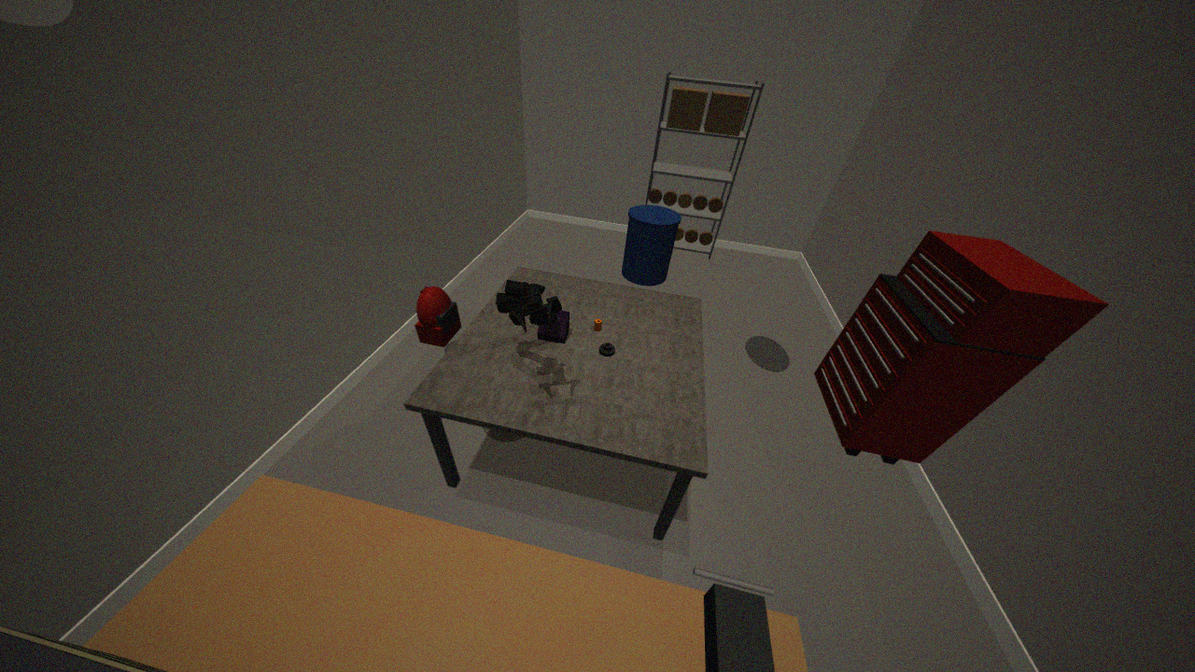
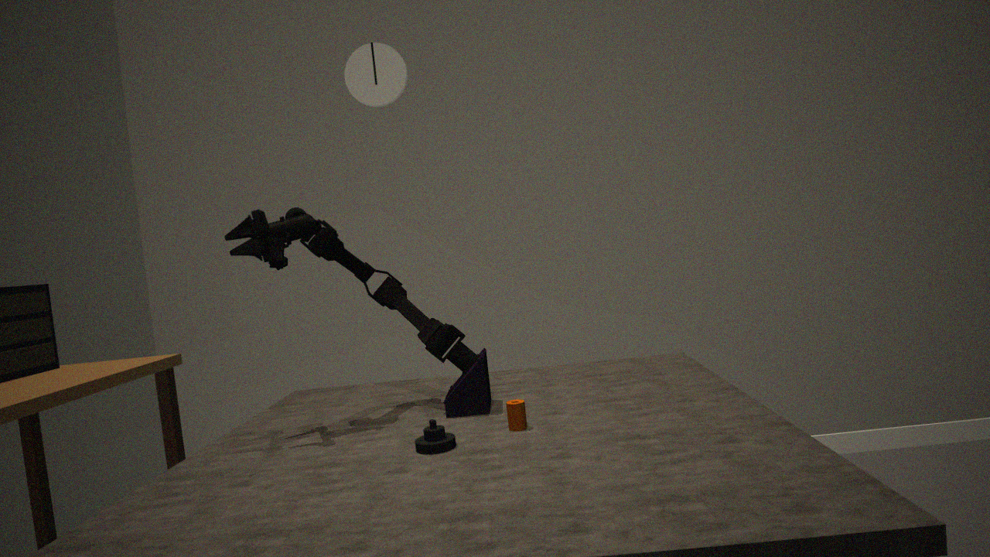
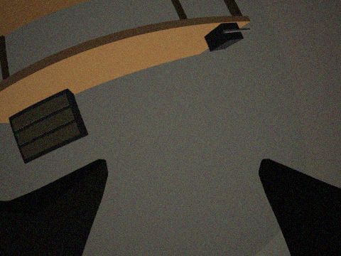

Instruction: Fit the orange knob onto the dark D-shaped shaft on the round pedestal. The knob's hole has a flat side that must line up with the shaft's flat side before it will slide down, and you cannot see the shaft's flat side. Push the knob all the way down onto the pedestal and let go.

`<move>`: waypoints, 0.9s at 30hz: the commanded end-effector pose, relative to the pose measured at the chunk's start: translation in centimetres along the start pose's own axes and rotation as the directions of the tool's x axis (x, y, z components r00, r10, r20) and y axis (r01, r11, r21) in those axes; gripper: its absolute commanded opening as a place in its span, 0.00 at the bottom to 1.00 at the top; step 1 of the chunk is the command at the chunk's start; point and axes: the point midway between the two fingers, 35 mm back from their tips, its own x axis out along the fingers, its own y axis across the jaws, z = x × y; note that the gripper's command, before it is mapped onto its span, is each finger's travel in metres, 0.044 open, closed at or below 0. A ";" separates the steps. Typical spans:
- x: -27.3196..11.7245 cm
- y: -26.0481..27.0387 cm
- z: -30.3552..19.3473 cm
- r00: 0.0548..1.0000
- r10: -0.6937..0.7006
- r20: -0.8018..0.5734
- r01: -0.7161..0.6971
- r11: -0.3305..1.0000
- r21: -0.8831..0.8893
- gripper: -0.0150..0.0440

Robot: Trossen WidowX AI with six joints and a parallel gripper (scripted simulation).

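The orange knob (image 1: 597, 326) (image 2: 516, 418) stands upright on the table (image 1: 652, 409) (image 2: 623, 477), near the arm's base. The round dark pedestal (image 1: 607, 351) (image 2: 435, 445) stands a short way from the knob, with its thin shaft (image 2: 432, 423) pointing up and bare. The shaft's flat side cannot be made out. My gripper (image 2: 228, 245) (image 3: 187, 169) is open and empty. It is high above the table at the end of the outstretched arm, well away from both knob and pedestal. The wrist view shows neither of them.
The purple arm base (image 1: 554, 328) (image 2: 472, 394) stands beside the knob. A wooden bench (image 1: 400, 584) (image 2: 90, 377) (image 3: 142, 50) with a dark drawer box (image 2: 26, 332) (image 3: 47, 124) is off to the side. A blue barrel (image 1: 650, 246) and a red cabinet (image 1: 944, 375) stand beyond the table.
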 end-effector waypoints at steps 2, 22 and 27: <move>0.2 -7.7 3.4 0.984 -0.169 0.055 0.178 0.950 -0.256 1.00; -11.3 -31.6 21.4 0.627 -0.607 0.487 0.616 0.004 -0.788 1.00; -16.6 -34.7 26.8 0.486 -0.616 0.619 0.558 -0.327 -0.763 1.00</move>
